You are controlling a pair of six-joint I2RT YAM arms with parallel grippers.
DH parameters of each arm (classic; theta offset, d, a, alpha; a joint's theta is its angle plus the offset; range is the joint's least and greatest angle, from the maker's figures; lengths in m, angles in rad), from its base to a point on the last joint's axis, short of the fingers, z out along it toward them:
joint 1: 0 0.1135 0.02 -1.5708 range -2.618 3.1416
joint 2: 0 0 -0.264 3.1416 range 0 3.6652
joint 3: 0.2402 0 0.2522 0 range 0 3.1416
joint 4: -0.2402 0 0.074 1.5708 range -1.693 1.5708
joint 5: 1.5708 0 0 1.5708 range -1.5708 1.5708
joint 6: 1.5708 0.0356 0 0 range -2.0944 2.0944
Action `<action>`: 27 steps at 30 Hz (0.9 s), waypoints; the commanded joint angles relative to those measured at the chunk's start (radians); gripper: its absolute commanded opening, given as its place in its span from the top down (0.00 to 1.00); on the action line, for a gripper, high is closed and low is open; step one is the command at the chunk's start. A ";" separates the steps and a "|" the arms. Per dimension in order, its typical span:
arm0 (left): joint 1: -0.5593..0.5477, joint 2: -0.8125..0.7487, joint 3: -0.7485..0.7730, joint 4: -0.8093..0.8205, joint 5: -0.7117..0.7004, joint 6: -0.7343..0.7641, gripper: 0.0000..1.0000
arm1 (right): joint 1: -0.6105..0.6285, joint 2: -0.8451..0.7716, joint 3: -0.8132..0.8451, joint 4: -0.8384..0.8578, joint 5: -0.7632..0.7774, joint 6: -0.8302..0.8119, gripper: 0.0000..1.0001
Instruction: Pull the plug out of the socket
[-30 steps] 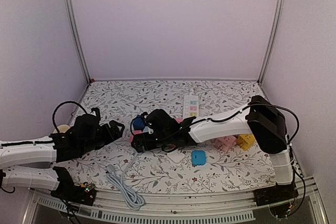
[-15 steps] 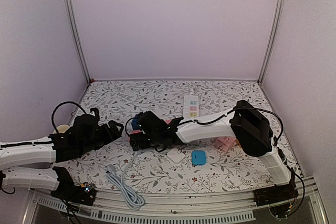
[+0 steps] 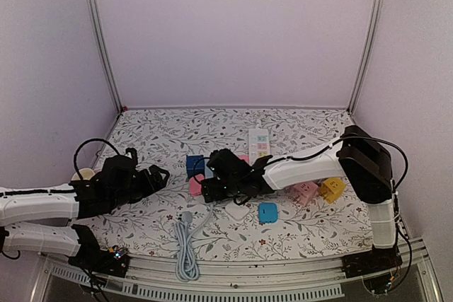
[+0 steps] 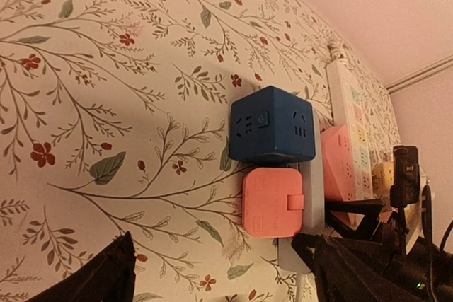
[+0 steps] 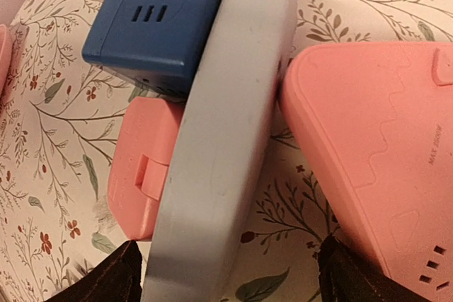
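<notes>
Left gripper (image 3: 159, 173) sits low over the table (image 3: 163, 129) on its left side, fingers spread with nothing between them, pointing at the cluster. Just right of it, a blue cube (image 4: 271, 125) and a pink block (image 4: 271, 204) both butt against the left flank of the grey strip (image 5: 226, 104), judged to be the socket body. Which of the two is the plug cannot be told, and neither is off yet. Right gripper (image 3: 209, 187) straddles the strip's near end, fingers spread to either side and not seen pressing on it. A pink socket (image 5: 368, 146) touches the strip's right flank.

Risks: if only one arm pulls, the unanchored strip would likely drag along and the plug stay seated. A closing right finger could catch the pink socket rather than the strip. The two grippers sit near each other, so a leftward pull may make them collide. A grey cable (image 3: 187, 249) lies loose near the front edge and could snag a low wrist.

Room: bare table lies behind the cluster toward the white power strip (image 3: 258, 143), with less room on the left, by the side wall (image 3: 49, 68).
</notes>
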 commanded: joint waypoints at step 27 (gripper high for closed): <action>0.012 0.318 -0.056 0.413 0.240 -0.097 0.16 | 0.018 0.009 -0.014 -0.047 -0.041 -0.047 0.48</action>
